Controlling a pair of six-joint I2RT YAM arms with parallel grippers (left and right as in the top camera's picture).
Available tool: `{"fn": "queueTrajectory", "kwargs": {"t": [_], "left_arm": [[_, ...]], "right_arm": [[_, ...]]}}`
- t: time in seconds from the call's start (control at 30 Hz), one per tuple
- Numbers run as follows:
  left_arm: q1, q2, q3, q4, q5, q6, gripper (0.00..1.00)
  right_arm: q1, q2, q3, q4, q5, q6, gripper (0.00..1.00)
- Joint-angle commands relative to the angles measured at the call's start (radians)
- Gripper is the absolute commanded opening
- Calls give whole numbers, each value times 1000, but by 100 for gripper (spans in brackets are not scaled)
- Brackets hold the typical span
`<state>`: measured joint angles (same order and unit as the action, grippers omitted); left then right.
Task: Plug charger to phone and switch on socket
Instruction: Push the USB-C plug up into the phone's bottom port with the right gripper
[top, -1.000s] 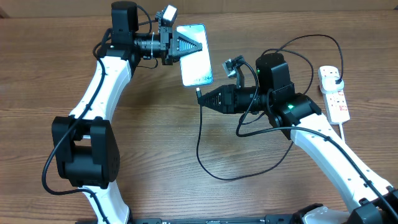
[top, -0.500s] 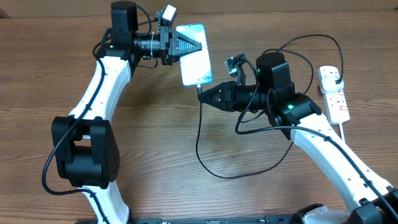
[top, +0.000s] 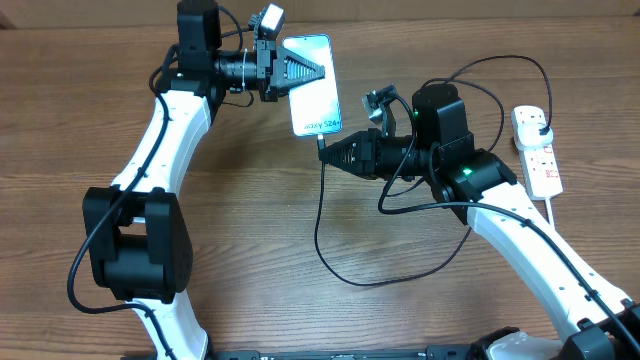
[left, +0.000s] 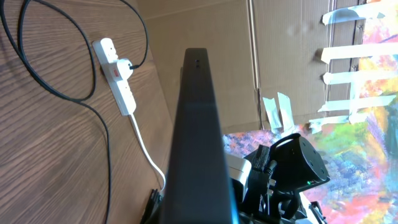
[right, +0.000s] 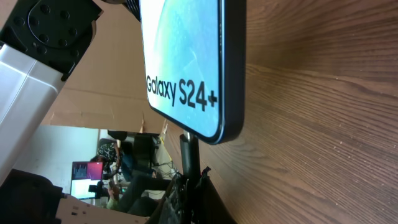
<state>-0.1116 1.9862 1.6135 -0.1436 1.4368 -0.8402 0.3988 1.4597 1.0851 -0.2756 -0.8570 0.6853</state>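
Wood-grain desk (top: 250, 250) carried the white socket (top: 543, 165) near its right edge. Left jaws were clamped on the phone (top: 315, 95), which was held over the far middle with its lit screen upward. Right jaws were closed on the charger (top: 318, 215) just behind its connector tip. The tip met the phone's bottom edge; whether it was seated could not be told. The black cable looped across the desk to a plug in the socket.

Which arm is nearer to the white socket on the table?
Right. The right arm lies just beside the socket, with the right pincer holding the charger at the phone. The left arm is across the table, its left pincer gripping the phone.
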Motion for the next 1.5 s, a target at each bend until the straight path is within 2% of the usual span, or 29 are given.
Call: {"fn": "queueTrajectory", "kwargs": {"t": [0.0, 0.83, 1.47], "left_arm": [[-7, -11, 5, 8, 50, -21, 4], [-15, -11, 5, 29, 89, -55, 4], [-20, -11, 5, 29, 128, -54, 4]], "right_arm": [[-6, -10, -4, 15, 3, 8, 4], [-6, 7, -4, 43, -8, 23, 4], [-8, 27, -4, 156, -15, 52, 4]]}}
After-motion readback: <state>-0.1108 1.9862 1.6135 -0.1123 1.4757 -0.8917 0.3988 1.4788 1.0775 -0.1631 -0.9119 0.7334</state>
